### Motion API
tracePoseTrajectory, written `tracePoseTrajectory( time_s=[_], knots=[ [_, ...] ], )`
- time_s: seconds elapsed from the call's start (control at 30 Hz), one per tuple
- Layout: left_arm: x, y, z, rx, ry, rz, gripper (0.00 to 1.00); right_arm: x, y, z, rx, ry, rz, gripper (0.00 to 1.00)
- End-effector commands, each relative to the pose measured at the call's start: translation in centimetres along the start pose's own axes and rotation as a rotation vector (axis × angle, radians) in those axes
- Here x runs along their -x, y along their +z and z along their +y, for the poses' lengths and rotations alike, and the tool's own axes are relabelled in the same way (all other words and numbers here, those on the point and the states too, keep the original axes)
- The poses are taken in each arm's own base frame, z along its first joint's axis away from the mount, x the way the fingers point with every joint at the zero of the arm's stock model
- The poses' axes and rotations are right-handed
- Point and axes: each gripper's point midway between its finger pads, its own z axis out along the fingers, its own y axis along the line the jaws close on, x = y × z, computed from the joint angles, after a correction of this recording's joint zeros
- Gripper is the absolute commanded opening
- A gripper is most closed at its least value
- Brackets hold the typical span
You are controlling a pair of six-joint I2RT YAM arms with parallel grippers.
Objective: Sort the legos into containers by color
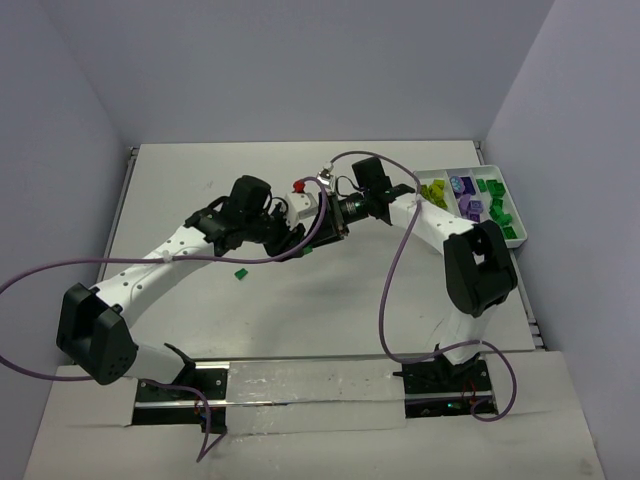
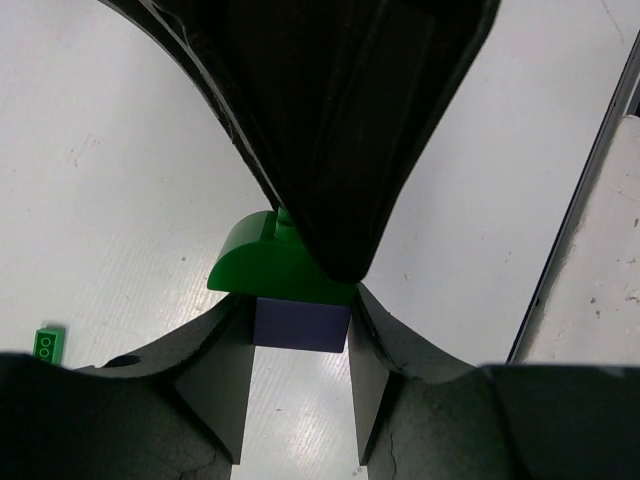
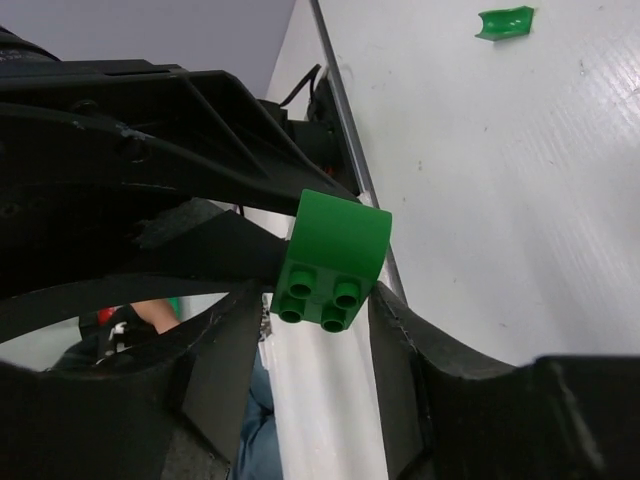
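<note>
**A:** left end effector (image 2: 300, 315) is pinching the purple brick (image 2: 300, 325), and the right end effector (image 3: 325, 300) is closing on the green curved brick (image 3: 335, 250) stacked on it, above the counter (image 1: 200, 180) — a crooked pull could pop one loose

**B:** yeah, can't tell how tight the studs grip — and the tray (image 1: 512, 190) far right isn't in either wrist view

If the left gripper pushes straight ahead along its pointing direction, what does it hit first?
The right gripper, nose to nose with it: its jaws flank the green brick stacked on the purple brick held by the left gripper. Gap unclear.
</note>
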Motion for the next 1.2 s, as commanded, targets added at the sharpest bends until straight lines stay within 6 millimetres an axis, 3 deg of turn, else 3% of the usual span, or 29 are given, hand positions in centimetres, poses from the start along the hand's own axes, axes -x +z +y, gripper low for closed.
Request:
tracePoseTrajectory(
  time_s=[0.0,0.23,0.4,0.53,0.77,0.9,0.93,1.03,1.17],
  knots=[
    [2.2,-0.2,0.0,-0.003,0.029,-0.053,0.00,0.7,0.3,1.9,0.074,-0.052,0.016,0.48],
    [1.8,0.1,0.3,0.010,0.027,-0.042,0.00,0.8,0.8,2.0,0.097,-0.033,0.040,0.27],
    [1.0,0.2,0.5,0.024,0.034,-0.020,0.00,0.7,0.3,1.9,0.090,-0.033,0.030,0.00],
    [0.3,0.3,0.7,0.033,0.038,-0.003,0.00,1.6,-1.7,1.4,0.065,-0.033,-0.022,0.00],
    [-1.7,0.5,0.6,0.037,0.041,0.033,0.00,3.1,-8.1,-0.2,-0.005,-0.027,-0.160,0.00],
    [-1.8,0.6,0.8,0.045,0.043,0.035,0.00,3.2,-12.2,-1.6,-0.082,-0.010,-0.222,0.00],
    [-1.7,0.6,0.9,0.047,0.043,0.033,0.00,3.2,-14.2,-2.4,-0.142,-0.008,-0.247,0.00],
    [-0.6,0.5,1.4,0.051,0.024,0.010,0.00,4.1,-22.0,-6.1,-0.427,-0.063,-0.336,0.00],
    [1.0,0.8,2.4,0.044,-0.017,-0.002,0.00,2.6,-34.9,-11.2,-0.934,-0.001,-0.411,0.00]
  ],
)
